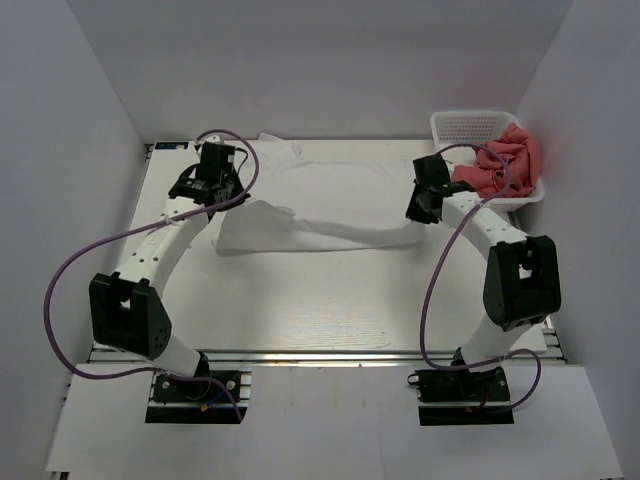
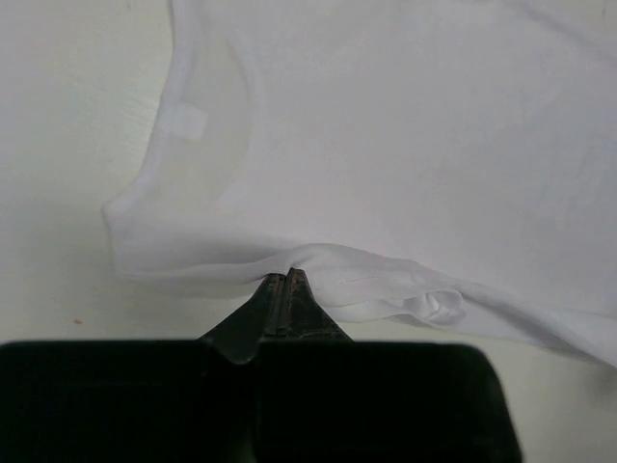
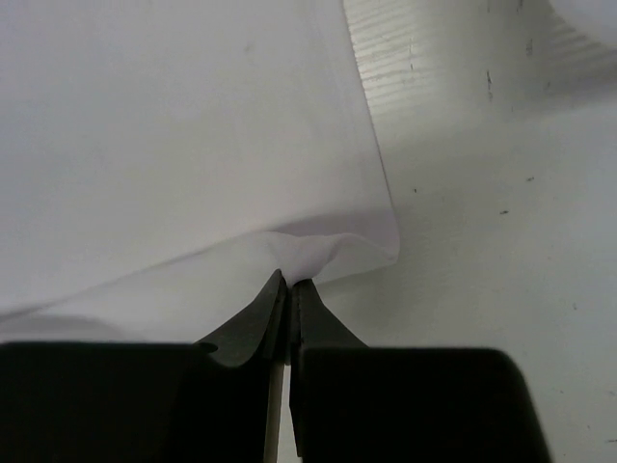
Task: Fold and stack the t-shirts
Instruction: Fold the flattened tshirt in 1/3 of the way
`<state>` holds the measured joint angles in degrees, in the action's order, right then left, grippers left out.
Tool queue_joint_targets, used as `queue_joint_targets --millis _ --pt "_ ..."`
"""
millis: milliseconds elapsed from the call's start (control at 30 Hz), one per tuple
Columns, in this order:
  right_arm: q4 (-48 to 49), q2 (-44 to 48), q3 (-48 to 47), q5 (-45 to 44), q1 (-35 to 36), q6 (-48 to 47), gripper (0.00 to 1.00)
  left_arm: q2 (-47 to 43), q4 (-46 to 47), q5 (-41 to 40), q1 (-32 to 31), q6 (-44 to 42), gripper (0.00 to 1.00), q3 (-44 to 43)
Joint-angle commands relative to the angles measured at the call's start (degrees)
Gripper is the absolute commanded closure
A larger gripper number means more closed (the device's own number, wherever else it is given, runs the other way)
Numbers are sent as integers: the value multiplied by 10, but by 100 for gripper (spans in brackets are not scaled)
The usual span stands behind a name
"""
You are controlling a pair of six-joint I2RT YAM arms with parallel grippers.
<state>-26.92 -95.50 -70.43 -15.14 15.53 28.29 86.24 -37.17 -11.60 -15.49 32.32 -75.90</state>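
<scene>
Both arms hold one white t-shirt (image 1: 330, 205) lying across the desk (image 1: 300, 300). The left gripper (image 2: 286, 276) is clamped on a bunched edge beside the neckline, and the right gripper (image 3: 289, 280) pinches a corner. Pink t-shirts (image 1: 500, 165) fill a white basket (image 1: 465, 125) at the far right.

Basket (image 1: 468, 124) blocks the right rear corner, t-shirt (image 1: 330, 205) spans the middle; near table (image 1: 320, 305) open.

White table (image 1: 300, 300), plain pale grey walls (image 1: 330, 60) closing it in at the back and both sides, aluminium rail (image 1: 330, 355) along the near edge, soft even light
</scene>
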Motion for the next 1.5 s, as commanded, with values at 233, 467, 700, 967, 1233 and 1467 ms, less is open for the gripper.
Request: queue_joint_targets --millis 233,467,700,967,1233,1467 --pt "-34 -71 -115 -34 -7 -27 100 117 55 -80 4 -71 100 -107" --pt "-67 -136 -200 -45 -18 -29 100 204 56 -93 26 -82 100 -188" --pt "-96 -214 -290 -32 -31 -36 92 303 38 -55 49 -88 100 -278" --pt "-87 -323 -436 -8 -52 -69 33 462 18 4 74 -111 57 -464" --pt "-38 -281 -453 91 -44 -131 16 424 40 54 94 -117 0 -444" --pt "31 -174 -250 171 -26 -142 10 263 87 82 81 -117 0 -206"
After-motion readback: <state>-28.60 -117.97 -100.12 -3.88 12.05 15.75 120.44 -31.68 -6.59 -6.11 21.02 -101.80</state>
